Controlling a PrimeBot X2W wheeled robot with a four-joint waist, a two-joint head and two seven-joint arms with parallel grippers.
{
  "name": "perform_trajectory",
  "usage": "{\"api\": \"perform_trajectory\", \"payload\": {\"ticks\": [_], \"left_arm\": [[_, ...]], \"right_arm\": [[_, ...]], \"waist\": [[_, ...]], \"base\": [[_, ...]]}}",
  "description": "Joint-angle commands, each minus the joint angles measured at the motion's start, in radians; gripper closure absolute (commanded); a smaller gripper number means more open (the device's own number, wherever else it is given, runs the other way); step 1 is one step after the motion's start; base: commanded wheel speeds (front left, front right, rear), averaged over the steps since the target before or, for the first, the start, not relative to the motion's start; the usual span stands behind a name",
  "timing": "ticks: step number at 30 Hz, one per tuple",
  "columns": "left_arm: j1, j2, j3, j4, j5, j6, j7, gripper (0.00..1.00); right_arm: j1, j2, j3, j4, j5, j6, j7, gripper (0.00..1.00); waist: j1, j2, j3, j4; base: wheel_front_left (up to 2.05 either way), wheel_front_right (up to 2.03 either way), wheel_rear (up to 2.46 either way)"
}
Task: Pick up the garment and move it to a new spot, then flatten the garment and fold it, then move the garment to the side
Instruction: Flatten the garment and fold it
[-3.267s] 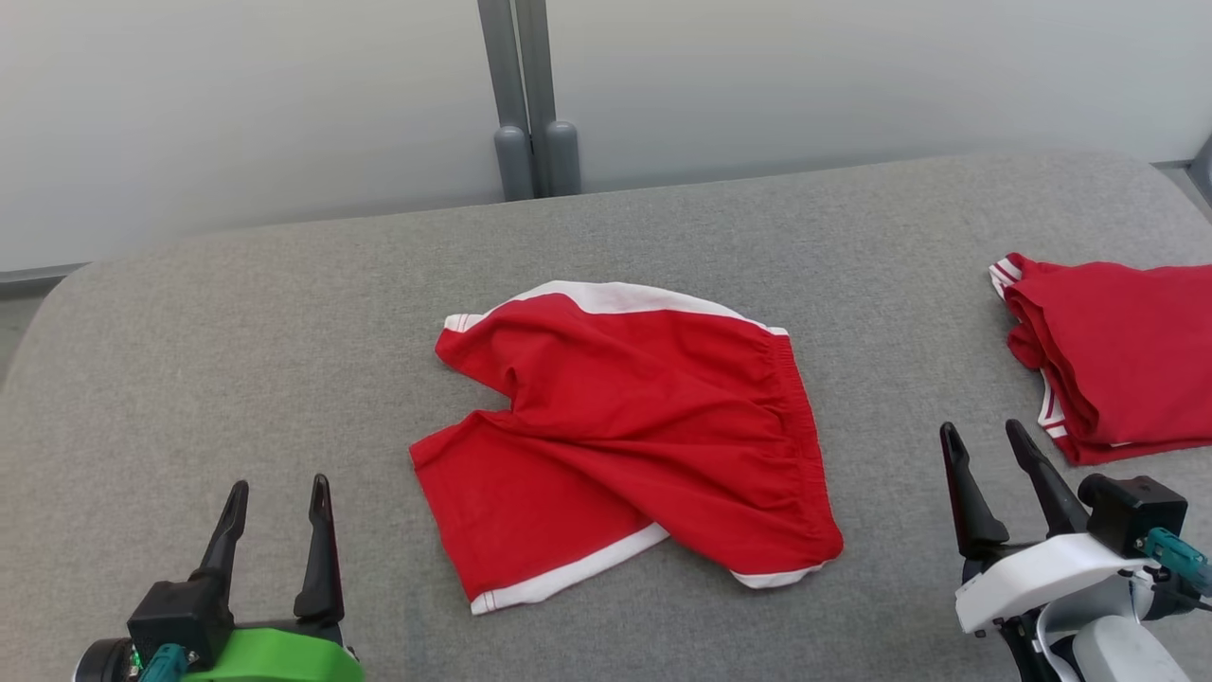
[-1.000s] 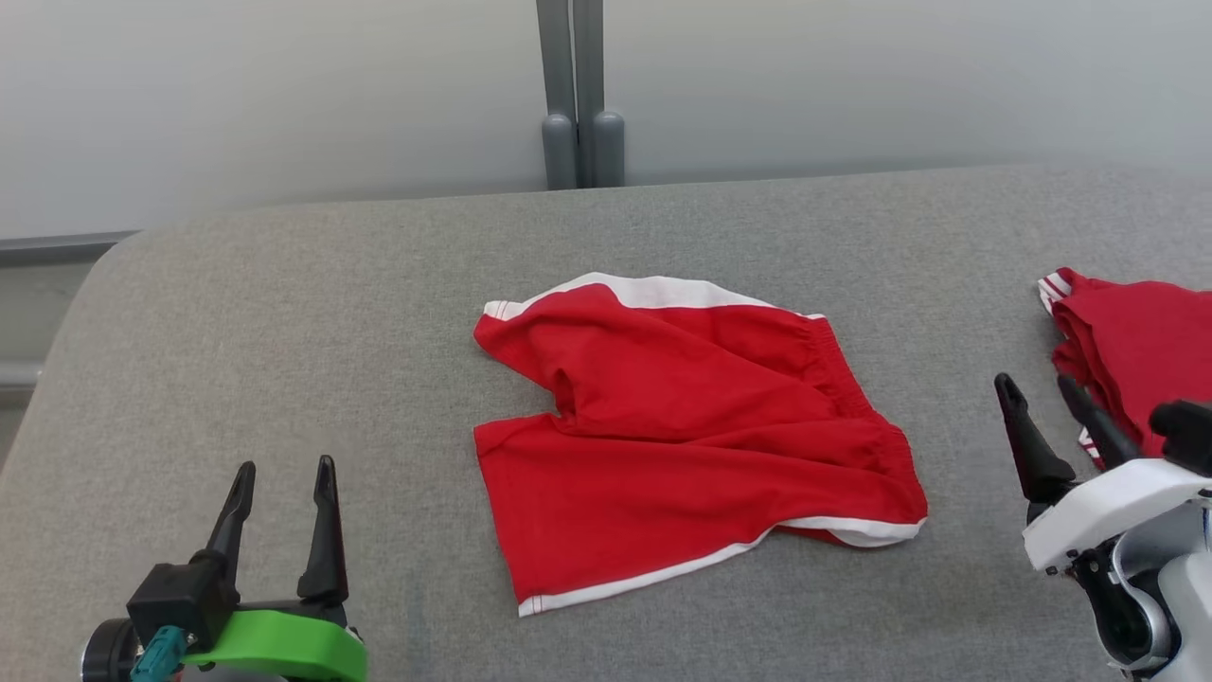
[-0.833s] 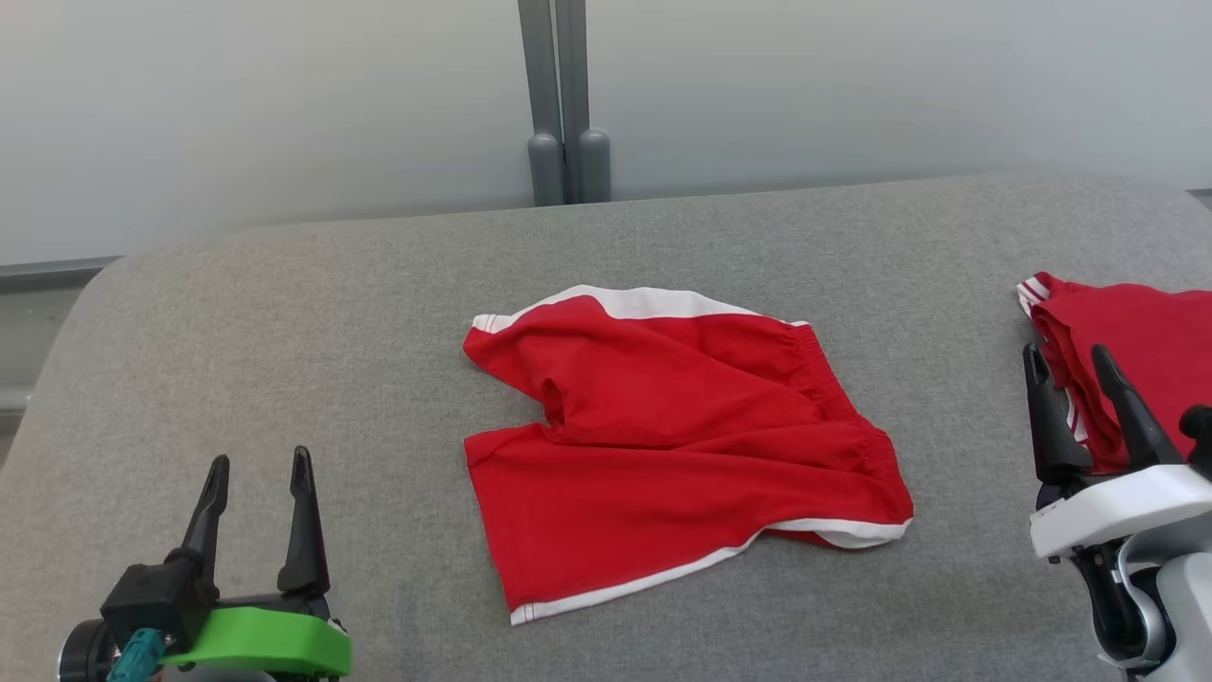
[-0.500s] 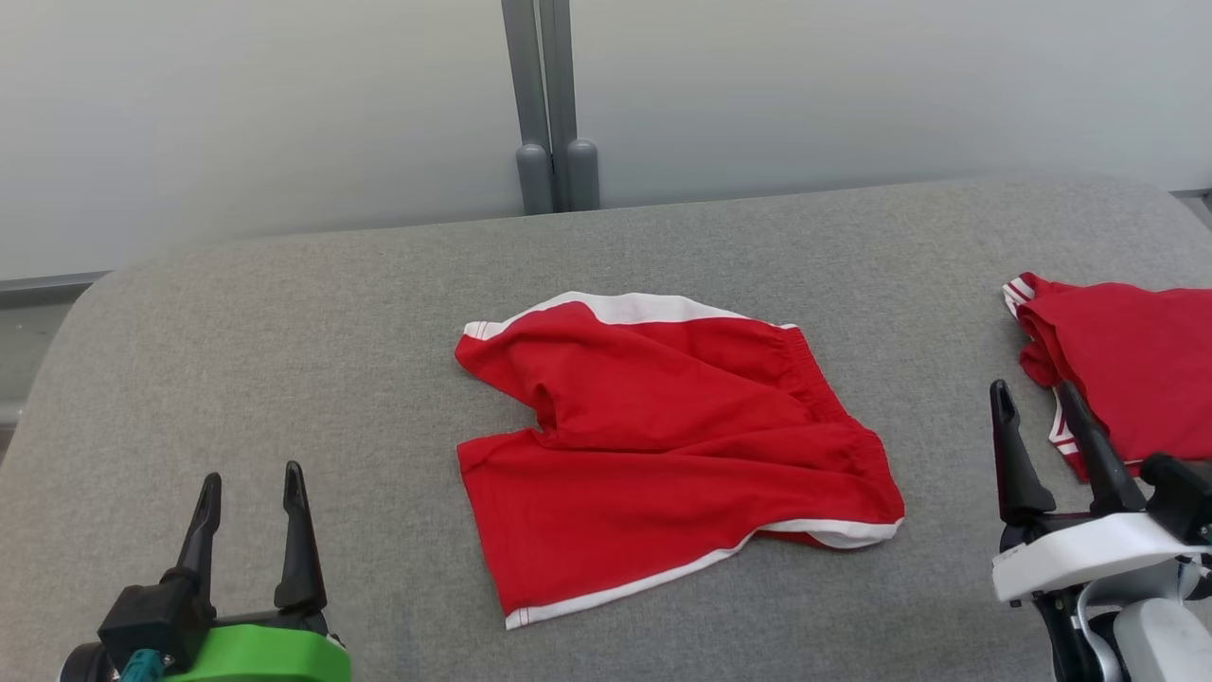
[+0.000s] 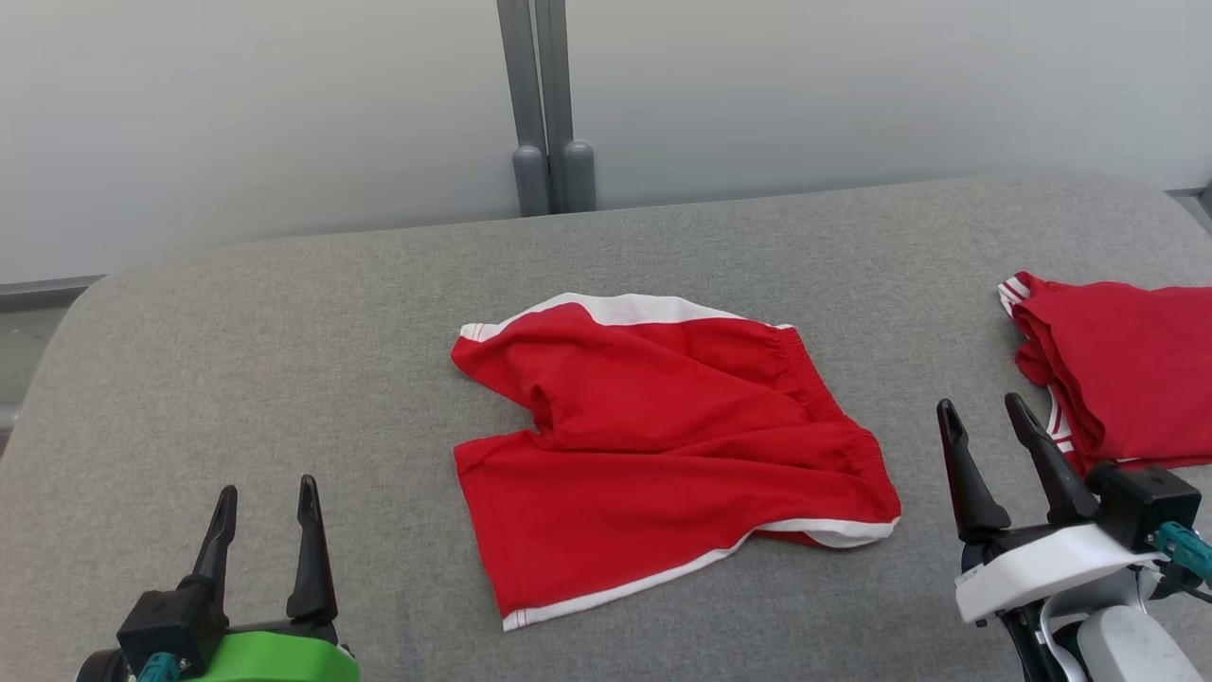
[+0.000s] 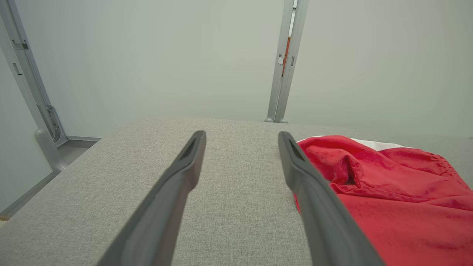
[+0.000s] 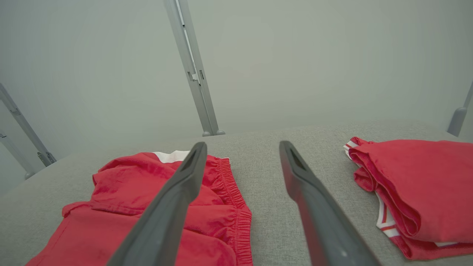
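The garment [image 5: 663,455] is a pair of red shorts with white trim, lying spread but wrinkled in the middle of the grey padded table [image 5: 284,332]. One leg has a fold near the crotch, and the elastic waistband faces right. It also shows at the right of the left wrist view [image 6: 388,192] and at the lower left of the right wrist view [image 7: 147,207]. My left gripper [image 5: 265,502] is open at the lower left, apart from the garment. My right gripper [image 5: 980,417] is open at the lower right, just past the waistband, holding nothing.
A second red garment [image 5: 1117,369], folded, lies at the table's right edge, close beside my right gripper; it shows in the right wrist view [image 7: 410,192] too. A grey post [image 5: 542,104] stands against the pale wall behind the table. Bare table surface lies left of the shorts.
The shorts now lie flatter than at the earliest frame, with the waistband smoothed rightward. Over the last second my right gripper rose a little.
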Motion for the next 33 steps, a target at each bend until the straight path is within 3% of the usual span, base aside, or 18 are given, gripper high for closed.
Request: {"api": "perform_trajectory", "payload": {"ticks": [1,9,14,17,21,28,33], "left_arm": [[-0.006,-0.004,0.008,0.004,0.013,-0.005,-0.003,0.0],[-0.011,-0.02,0.024,0.008,0.014,-0.031,-0.003,0.0],[0.003,-0.01,0.014,0.014,0.022,-0.057,-0.001,0.0],[0.02,-0.005,-0.023,0.013,-0.002,-0.084,0.079,0.0],[0.035,0.008,-0.088,-0.01,-0.053,-0.115,0.235,0.0],[0.039,0.031,-0.177,-0.04,-0.17,-0.133,0.463,0.0],[0.032,0.05,-0.213,-0.038,-0.217,-0.137,0.556,0.0]], "right_arm": [[-0.012,-0.004,0.003,0.0,-0.006,0.001,-0.004,0.0],[-0.01,-0.015,0.004,0.004,-0.004,0.001,-0.004,0.0],[0.014,-0.08,-0.046,0.013,0.023,0.0,-0.004,0.0],[0.032,-0.118,-0.05,0.026,0.073,0.001,0.026,0.0],[0.055,-0.154,0.01,0.057,0.165,0.001,0.146,0.0],[0.001,-0.14,0.135,0.109,0.29,0.001,0.266,0.0],[-0.059,-0.143,0.201,0.158,0.319,0.001,0.266,0.0]], "waist": [[0.0,0.0,0.0,0.0],[0.0,0.0,-0.002,-0.001],[0.0,0.0,-0.007,-0.003],[0.0,0.0,-0.005,-0.004],[0.0,0.0,0.009,-0.006],[0.0,0.0,0.058,-0.008],[0.0,0.0,0.088,-0.006]], "base": [[0.0,0.0,0.0],[0.0,0.0,0.0],[0.0,0.0,0.0],[0.0,0.0,0.0],[0.0,0.0,0.0],[0.0,0.0,0.0],[0.0,0.0,0.0]]}}
